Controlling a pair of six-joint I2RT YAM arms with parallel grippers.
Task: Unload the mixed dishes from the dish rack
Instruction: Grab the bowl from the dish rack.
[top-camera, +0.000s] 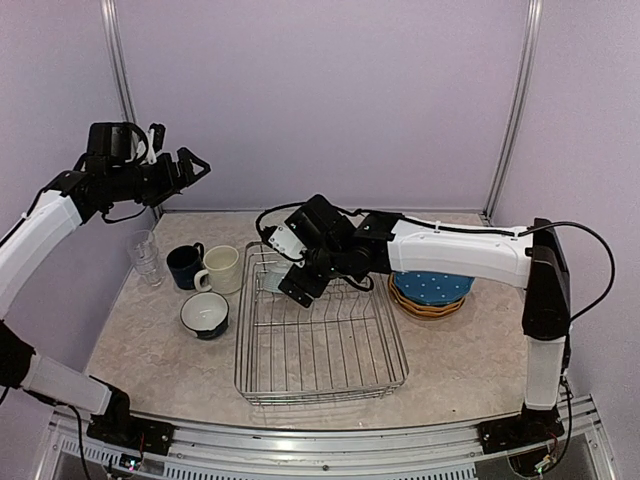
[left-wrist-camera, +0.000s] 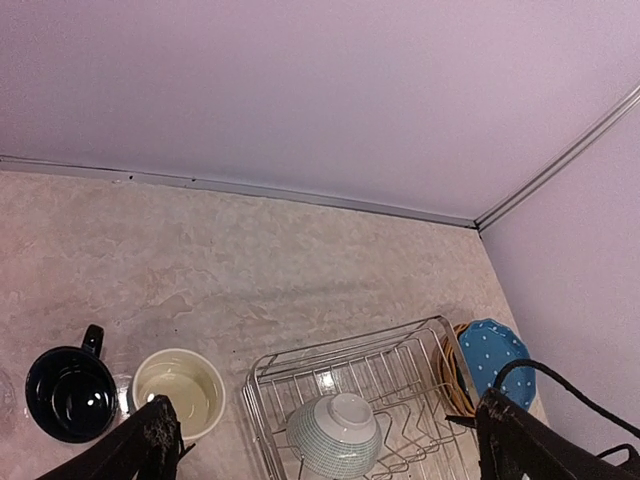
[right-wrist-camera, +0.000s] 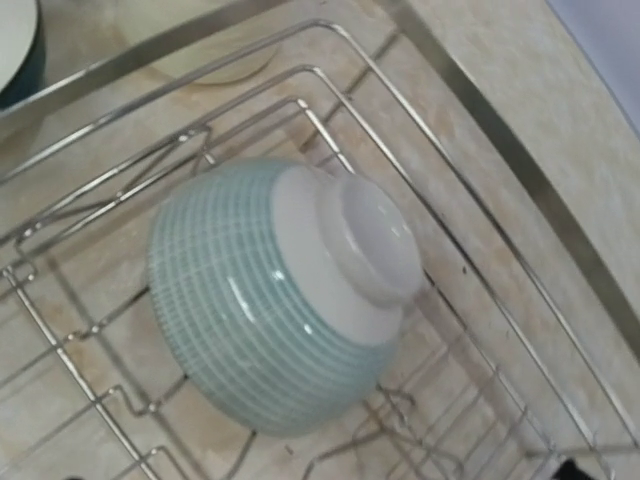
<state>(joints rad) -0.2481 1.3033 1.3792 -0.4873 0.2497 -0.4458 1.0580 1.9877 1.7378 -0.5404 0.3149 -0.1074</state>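
The dish rack (top-camera: 330, 345) is a silver wire basket in the middle of the table. One pale teal ribbed bowl (right-wrist-camera: 270, 310) lies upside down in its back left corner, white foot up. My right gripper (top-camera: 297, 288) hovers just above that bowl (top-camera: 272, 277), open; its fingertips just show at the bottom edge of the right wrist view and nothing touches the bowl. My left gripper (top-camera: 190, 168) hangs high at the left, open and empty. In the left wrist view the bowl (left-wrist-camera: 335, 435) and the rack (left-wrist-camera: 410, 345) lie far below the left gripper (left-wrist-camera: 325, 420).
Left of the rack stand a cream mug (top-camera: 222, 268), a navy mug (top-camera: 185, 265), stacked clear glasses (top-camera: 146, 256) and a dark-sided bowl (top-camera: 205, 314). A blue dotted plate (top-camera: 432, 286) rests on a stack of orange plates right of the rack, under my right forearm.
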